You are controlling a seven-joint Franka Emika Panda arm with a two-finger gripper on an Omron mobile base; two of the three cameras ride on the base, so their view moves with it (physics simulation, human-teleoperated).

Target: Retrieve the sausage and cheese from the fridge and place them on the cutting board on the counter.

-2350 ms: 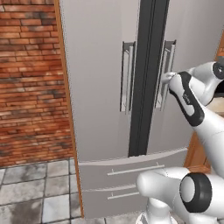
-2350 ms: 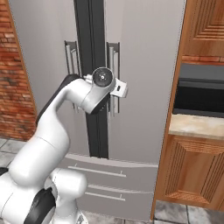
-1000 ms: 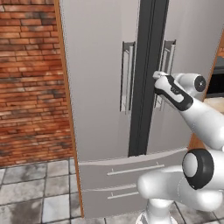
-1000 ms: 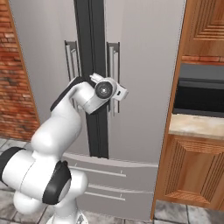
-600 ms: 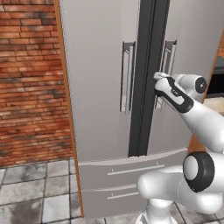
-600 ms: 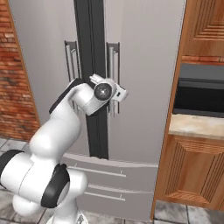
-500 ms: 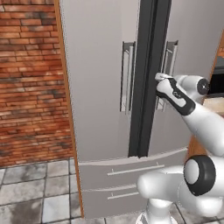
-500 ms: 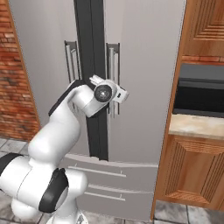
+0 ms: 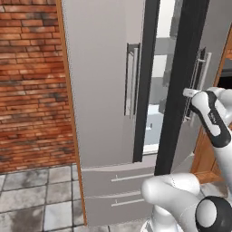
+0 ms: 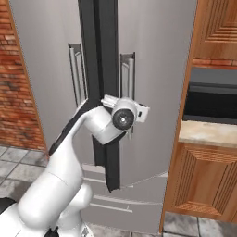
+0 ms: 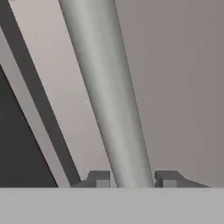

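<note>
Claw [image 11: 131, 180] clamped on the silver handle [image 11: 109, 96] of the fridge [image 9: 104, 81], at 3 o'clock in the left base view. Right door [image 9: 192, 77] open partway. Best to pull slow and steady, keeping tight hold. Cheese somewhere inside, hidden.

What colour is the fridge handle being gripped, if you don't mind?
Silver-grey handle, clearest in the hand view.
</note>
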